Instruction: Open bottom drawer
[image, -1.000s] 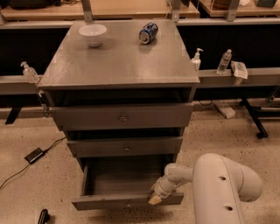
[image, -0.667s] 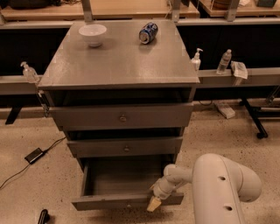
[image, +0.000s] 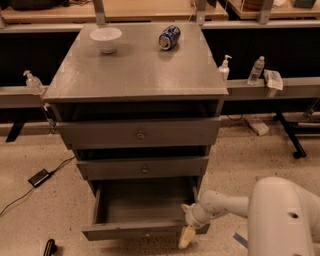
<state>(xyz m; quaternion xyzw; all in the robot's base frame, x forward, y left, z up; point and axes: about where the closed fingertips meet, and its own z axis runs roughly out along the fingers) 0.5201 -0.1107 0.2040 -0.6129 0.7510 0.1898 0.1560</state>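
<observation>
The bottom drawer (image: 145, 231) of the grey cabinet is pulled out, and its empty inside shows from above. Its small round knob (image: 147, 233) sits at the middle of the flat front. My gripper (image: 187, 235) hangs at the drawer's front right corner, pointing down, with a pale fingertip (image: 186, 238) over the front panel's right end. The white arm (image: 235, 205) reaches in from the lower right. The middle drawer (image: 143, 168) and top drawer (image: 139, 132) stand above it, each a little out.
A white bowl (image: 105, 39) and a blue can (image: 169, 37) on its side lie on the cabinet top (image: 135, 75). Sanitizer bottles (image: 224, 67) and a water bottle (image: 255, 70) stand on the side rails. A black adapter with cable (image: 38, 177) lies on the floor at left.
My gripper has slid slightly up and toward me along the drawer's right front corner. The drawer stands about as far out as before.
</observation>
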